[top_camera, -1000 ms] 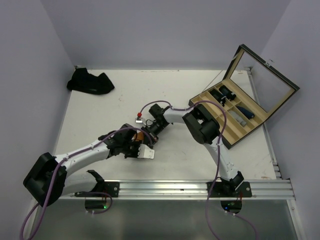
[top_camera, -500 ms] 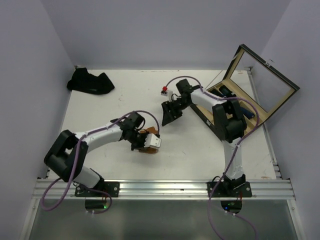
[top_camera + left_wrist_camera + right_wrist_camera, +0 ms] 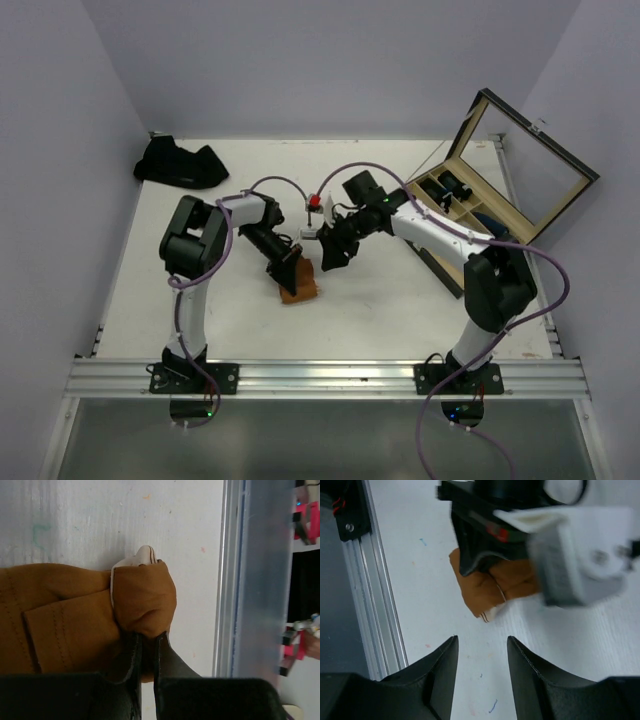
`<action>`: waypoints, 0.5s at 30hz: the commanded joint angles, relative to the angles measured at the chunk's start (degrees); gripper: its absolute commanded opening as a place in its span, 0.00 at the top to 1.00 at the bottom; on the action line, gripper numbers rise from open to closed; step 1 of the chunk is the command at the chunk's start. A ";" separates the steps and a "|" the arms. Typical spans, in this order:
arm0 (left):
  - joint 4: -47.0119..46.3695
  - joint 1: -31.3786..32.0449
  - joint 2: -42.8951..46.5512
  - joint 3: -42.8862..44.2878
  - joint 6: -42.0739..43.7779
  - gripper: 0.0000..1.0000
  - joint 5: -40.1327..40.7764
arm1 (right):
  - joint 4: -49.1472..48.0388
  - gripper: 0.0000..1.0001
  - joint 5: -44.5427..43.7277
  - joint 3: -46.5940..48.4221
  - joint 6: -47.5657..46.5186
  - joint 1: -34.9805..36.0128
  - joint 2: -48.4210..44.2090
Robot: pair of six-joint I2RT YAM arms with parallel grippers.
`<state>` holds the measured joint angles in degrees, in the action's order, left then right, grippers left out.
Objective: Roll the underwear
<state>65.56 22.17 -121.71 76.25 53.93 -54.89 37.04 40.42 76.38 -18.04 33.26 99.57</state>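
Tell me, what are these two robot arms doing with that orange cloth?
They are rolling underwear. The left fingers are pinched shut on one end of the rust-orange underwear. It lies bunched and partly folded on the white table, with its cream waistband peeking out. The right fingers hang open just beside it, holding nothing. A dark cloth pile lies at the far left corner, and an open wooden box sits on the right.
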 commanded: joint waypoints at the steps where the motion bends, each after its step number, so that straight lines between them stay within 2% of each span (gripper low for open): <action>1: -0.70 0.33 -10.38 0.82 3.46 1.00 14.73 | -1.26 0.52 -4.56 -1.31 -7.61 6.89 -3.50; 5: -0.26 0.24 -12.06 2.50 3.20 1.00 15.08 | -4.25 0.47 -8.42 -2.99 -12.79 14.36 -2.46; 9: -0.52 0.33 -12.15 2.68 2.85 1.00 15.34 | -9.69 0.41 -11.42 -5.01 -17.18 17.37 -0.61; 15: -1.66 0.33 -12.15 2.59 1.88 1.00 15.69 | -10.22 0.41 -11.33 -4.39 -23.09 19.83 2.47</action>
<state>76.69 21.93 -129.56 80.40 53.21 -57.56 30.13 30.52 71.72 -35.57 52.45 101.01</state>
